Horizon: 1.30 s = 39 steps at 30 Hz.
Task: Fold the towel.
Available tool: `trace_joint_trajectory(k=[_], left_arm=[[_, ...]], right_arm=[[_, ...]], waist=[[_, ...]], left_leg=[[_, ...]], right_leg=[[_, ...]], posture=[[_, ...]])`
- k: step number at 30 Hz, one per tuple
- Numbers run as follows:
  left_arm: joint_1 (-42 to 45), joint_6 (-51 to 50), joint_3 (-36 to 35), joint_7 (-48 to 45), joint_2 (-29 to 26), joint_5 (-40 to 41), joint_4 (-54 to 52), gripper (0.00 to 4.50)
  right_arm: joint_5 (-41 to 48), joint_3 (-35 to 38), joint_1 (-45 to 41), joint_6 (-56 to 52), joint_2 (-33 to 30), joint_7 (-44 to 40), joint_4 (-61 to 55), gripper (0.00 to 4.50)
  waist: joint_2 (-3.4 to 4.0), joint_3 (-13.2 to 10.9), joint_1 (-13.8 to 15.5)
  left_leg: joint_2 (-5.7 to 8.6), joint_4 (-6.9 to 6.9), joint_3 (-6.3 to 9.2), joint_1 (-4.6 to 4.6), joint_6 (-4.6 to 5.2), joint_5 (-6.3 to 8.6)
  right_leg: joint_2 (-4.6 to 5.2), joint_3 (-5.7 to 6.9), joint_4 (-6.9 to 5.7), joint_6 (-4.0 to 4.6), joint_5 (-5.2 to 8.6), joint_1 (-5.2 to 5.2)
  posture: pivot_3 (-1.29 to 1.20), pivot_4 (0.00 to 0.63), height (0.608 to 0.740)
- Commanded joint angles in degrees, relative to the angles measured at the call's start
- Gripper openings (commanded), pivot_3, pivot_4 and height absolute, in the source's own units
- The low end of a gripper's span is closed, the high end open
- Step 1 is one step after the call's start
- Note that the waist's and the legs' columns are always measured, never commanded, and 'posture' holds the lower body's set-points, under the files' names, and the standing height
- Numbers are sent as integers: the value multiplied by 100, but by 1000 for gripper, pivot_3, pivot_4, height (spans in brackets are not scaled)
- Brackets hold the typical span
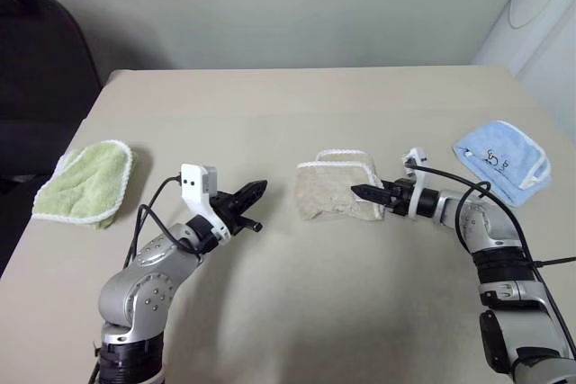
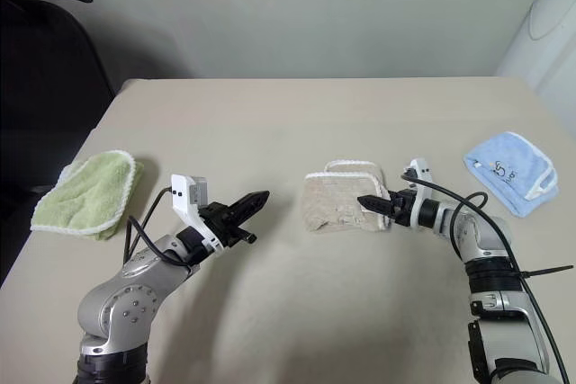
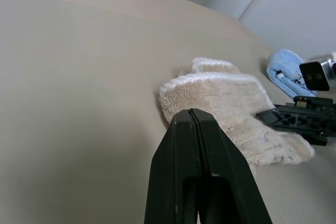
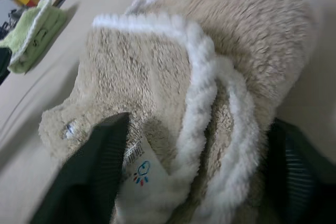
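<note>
Across the beige table [image 1: 297, 96], I see the tan towel [image 1: 337, 188] lying mid-table, already doubled over. My right gripper [image 1: 367, 193] has its fingers apart, straddling the towel's near white-corded edge, I judge to pinch it for another fold. My left gripper [image 1: 250, 193] is pressed together, empty, parked clear of the towel.

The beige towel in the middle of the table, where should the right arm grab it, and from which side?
Grip the beige towel at its right-hand end, where the white corded edges stack in layers, coming in level from the robot's right. The right gripper already sits there, jaws open astride those edges in its wrist view. That end is probably the thickest and easiest to pinch; the rest lies flat on the table.
</note>
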State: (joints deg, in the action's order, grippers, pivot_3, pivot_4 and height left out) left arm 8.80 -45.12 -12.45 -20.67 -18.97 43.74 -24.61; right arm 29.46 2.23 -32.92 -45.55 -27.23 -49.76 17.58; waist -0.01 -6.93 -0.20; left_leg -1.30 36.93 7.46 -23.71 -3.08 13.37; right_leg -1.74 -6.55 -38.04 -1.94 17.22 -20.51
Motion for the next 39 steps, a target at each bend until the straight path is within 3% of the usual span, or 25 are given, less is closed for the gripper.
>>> trace_joint_trajectory(k=[1, 7, 8, 16, 22, 28, 31, 36, 39], left_arm=[[63, 68, 29, 35, 37, 94, -153, 0], [41, 92, 62, 47, 97, 88, -155, 0], [46, 90, 67, 50, 113, 92, -151, 0], [150, 99, 147, -6, 129, 81, -8, 0], [281, 123, 213, -95, 133, 64, 155, 0], [457, 175, 348, -155, 231, -24, 371, 0], [474, 196, 378, -167, 242, -44, 414, 0], [423, 207, 365, -142, 239, -49, 387, 0], [341, 197, 333, -91, 246, -29, 305, 0]], right_arm=[[9, 12, 103, -4, -11, -66, -197, 2225], [241, 438, 170, -141, -96, 77, -427, 171], [316, 555, 193, -206, -117, 120, -509, 11], [1070, 1939, -15, -499, -423, 637, -1019, 11], [838, 2977, -1030, 80, -1484, 1357, 380, 11], [31, 2971, -1708, 1167, -2385, 1971, 3105, 11], [-335, 2766, -1775, 1534, -2431, 2143, 4211, 11], [-711, 2604, -1824, 2097, -2354, 2414, 5015, 11], [-801, 2596, -1833, 2375, -2339, 2461, 5150, 930]], waist=[[0, 0, 0], [0, 0, 26], [0, 0, 31], [0, -1, 61], [1, -1, 89], [0, -1, 122], [1, -1, 117], [23, 0, 83], [23, 0, 80]], left_leg=[[0, 0, 0, 0, 0, 0], [4, 2, 0, -1, 0, 0], [4, 3, 0, -1, 0, 0], [8, 4, 0, -2, 0, 0], [10, 2, 0, -2, 2, 1], [9, -9, 0, -1, 3, 2], [7, -12, -4, 3, 3, 2], [4, -22, -26, 4, 4, 2], [3, -20, -26, 4, 8, 4]], right_leg=[[0, 0, 0, 0, 0, 0], [2, 0, 0, 0, 0, 2], [2, 0, 0, 0, 0, 3], [3, -1, 1, -1, 0, 3], [6, -4, 0, -2, 0, 2], [9, -5, 2, -1, 0, 2], [9, -9, -3, -1, 0, 0], [9, -25, -13, -1, 0, -14], [9, -25, -12, -1, 0, -12]], posture=[[0, 150, 740], [0, 150, 740], [0, 150, 740], [0, 150, 740], [0, 150, 740], [0, 150, 740], [0, 150, 740], [0, 150, 740], [0, 150, 740]])
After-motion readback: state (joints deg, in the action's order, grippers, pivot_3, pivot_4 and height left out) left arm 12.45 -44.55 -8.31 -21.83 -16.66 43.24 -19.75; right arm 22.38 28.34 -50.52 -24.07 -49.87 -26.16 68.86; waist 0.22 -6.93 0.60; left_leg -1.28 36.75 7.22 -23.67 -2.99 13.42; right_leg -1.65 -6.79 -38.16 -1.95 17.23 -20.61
